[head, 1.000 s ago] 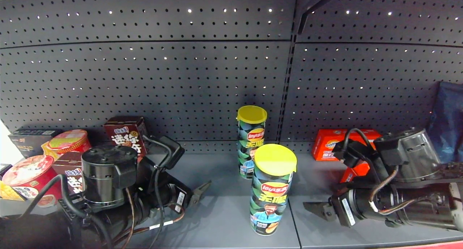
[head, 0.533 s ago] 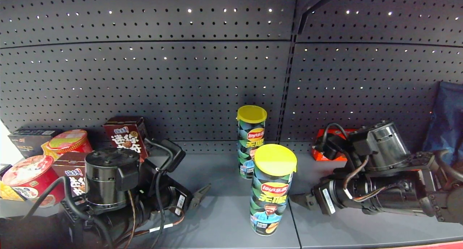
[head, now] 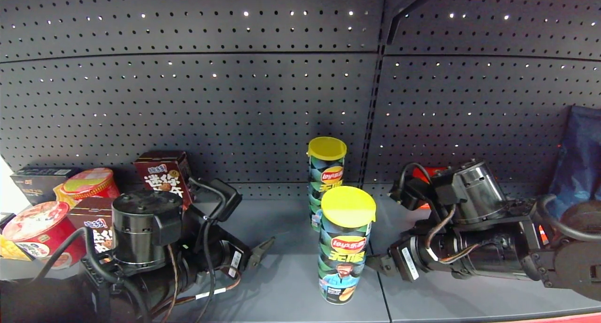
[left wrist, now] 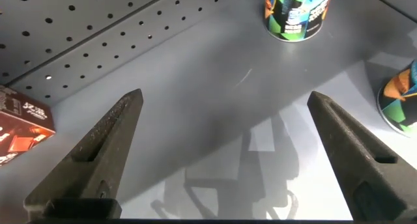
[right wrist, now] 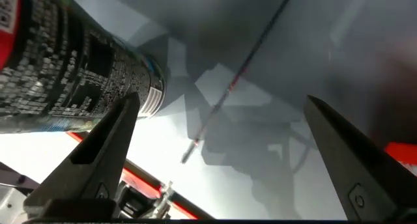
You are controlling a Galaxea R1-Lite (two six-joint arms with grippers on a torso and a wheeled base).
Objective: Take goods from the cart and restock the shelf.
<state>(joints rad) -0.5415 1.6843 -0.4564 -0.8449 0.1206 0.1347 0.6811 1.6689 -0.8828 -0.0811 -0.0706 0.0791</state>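
Two chip cans with yellow lids stand upright on the grey shelf (head: 286, 285). The front can (head: 345, 252) is near the shelf's front edge, and the back can (head: 326, 182) is by the pegboard. My right gripper (head: 375, 263) lies low on the shelf at the front can's right side, open, its fingertip at the can's lower wall. In the right wrist view the gripper (right wrist: 221, 159) has that can (right wrist: 71, 61) beside one finger, not between them. My left gripper (head: 264, 247) rests open on the shelf left of the cans. Its wrist view (left wrist: 225, 152) shows both cans (left wrist: 296, 12) (left wrist: 401, 100) beyond the fingers.
Red noodle cups (head: 35, 229) and brown boxes (head: 164, 173) crowd the shelf's left end. An orange box (head: 425, 173) sits behind my right arm, a blue bag (head: 580, 154) at far right. The pegboard wall (head: 235, 102) closes the back.
My right arm has slid left along the shelf up to the front can, which has shifted slightly left. The left arm has barely moved.
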